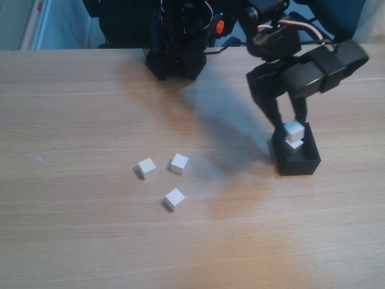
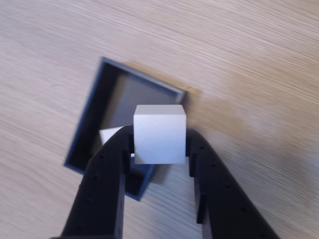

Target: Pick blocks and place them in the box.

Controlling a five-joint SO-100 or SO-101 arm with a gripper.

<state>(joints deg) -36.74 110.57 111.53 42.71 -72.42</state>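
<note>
My gripper [image 1: 291, 125] hangs over the black box [image 1: 301, 165] at the right of the table, shut on a white block [image 1: 294, 129]. From the wrist, that block [image 2: 159, 133] sits clamped between the two black fingers [image 2: 107, 174], just above the box [image 2: 87, 127]. A second white block [image 2: 110, 135] lies inside the box, partly hidden by a finger; the fixed view shows this block [image 1: 294, 144] below the held one. Three more white blocks lie loose on the table: one [image 1: 146, 167], another [image 1: 178, 163] and a third [image 1: 174, 198].
The arm's black base [image 1: 175, 60] stands at the back edge of the wooden table [image 1: 72, 120]. The three loose blocks sit left of centre, well apart from the box.
</note>
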